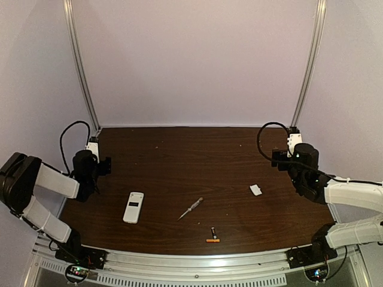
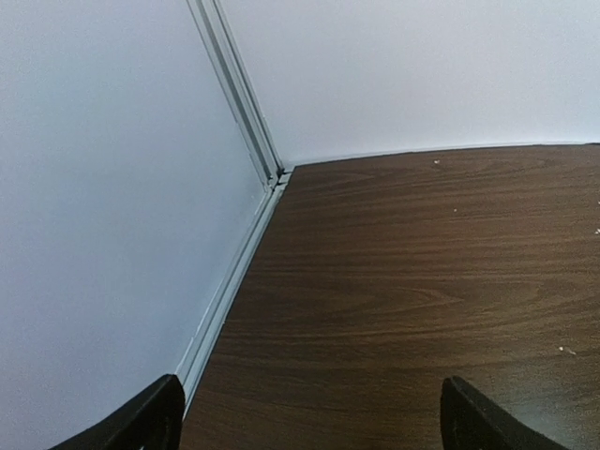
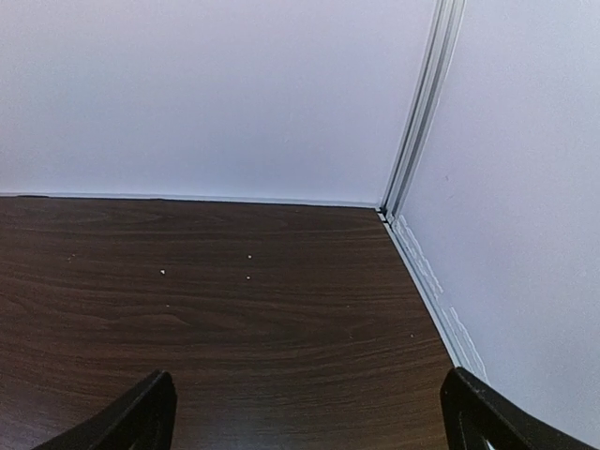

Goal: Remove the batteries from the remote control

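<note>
1. Left gripper [image 1: 103, 162], 9 o'clock edge of the table [image 1: 179, 149]: black fingers [image 2: 150, 420] spread wide, nothing between them, over bare wood facing the far-left corner.
2. Remote control [image 1: 133, 207], 8 o'clock: flat white plastic slab with rounded corners and a greyish patch at its far end, lying flat and alone.
3. Screwdriver [image 1: 191, 208], 6 o'clock, near centre: slim silvery shaft, tip toward 7 o'clock, between the remote and the batteries.
4. Dark battery [image 1: 212, 231], 5 o'clock near the front edge: tiny cylinder, loose on the table.
5. Orange battery [image 1: 212, 240]: crosswise at its near end; contact unclear.
6. White plastic piece [image 1: 256, 190], 3 o'clock: small, flat.
7. Right gripper [image 1: 280, 158], 2 o'clock: jaws wide apart, empty.
8. Table: dark wood grain, pale specks; aluminium rails at the wall corners.
</note>
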Robot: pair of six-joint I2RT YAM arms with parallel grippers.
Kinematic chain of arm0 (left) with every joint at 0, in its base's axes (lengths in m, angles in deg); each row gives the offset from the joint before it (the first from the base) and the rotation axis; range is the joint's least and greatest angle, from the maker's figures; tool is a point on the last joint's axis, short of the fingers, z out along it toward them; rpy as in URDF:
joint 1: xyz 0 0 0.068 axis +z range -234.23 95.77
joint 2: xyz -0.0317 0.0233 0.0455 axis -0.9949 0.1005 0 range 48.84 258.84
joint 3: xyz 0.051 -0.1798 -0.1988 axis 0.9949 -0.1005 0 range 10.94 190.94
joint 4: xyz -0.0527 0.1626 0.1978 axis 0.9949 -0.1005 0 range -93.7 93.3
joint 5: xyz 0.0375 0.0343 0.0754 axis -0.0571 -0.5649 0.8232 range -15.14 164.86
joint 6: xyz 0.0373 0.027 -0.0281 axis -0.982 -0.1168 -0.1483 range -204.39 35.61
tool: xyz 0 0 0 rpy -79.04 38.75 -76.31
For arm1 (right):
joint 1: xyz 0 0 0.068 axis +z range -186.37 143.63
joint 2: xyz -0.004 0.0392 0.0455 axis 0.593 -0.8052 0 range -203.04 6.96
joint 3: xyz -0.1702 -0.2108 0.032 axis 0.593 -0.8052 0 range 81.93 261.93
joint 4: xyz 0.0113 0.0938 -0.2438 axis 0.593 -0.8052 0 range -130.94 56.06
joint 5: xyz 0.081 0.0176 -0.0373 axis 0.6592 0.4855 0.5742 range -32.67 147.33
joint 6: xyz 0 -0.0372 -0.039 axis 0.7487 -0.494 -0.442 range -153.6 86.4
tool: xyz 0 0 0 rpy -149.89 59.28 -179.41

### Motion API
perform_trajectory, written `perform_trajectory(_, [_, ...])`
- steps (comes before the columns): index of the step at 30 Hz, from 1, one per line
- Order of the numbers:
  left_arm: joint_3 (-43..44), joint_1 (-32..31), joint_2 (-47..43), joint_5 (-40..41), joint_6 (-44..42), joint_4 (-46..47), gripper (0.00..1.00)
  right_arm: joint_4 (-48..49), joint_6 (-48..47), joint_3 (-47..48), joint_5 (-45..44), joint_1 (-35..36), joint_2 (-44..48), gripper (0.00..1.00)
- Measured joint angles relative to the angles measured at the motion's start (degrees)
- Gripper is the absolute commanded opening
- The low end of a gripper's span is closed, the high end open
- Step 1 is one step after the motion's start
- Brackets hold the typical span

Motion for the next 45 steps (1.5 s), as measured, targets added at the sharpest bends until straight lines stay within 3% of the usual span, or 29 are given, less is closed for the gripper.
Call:
perform_trajectory(8, [-1.5, 3.2, 3.3, -4.0, -2.3, 10.8, 0.97, 5.8, -0.5, -3.7, 4.2, -6.1, -0.9, 1.0])
perform_trajectory(25, [-4.2, 10.9, 5.2, -18.9, 0.7, 16.7, 0.97, 21.0, -5.9, -12.7, 10.1, -11.0, -1.3, 1.0])
perform_trajectory(34, [-4.2, 10.9, 5.2, -20.9, 1.0, 18.3, 0.97, 30.7, -5.2, -13.6, 13.0, -13.6, -8.6, 1.0])
perform_trajectory(45, [-4.2, 10.9, 5.2, -21.2, 1.1, 18.3, 0.97, 34.7, -3.8, -12.1, 16.4, -17.6, -14.6, 1.0])
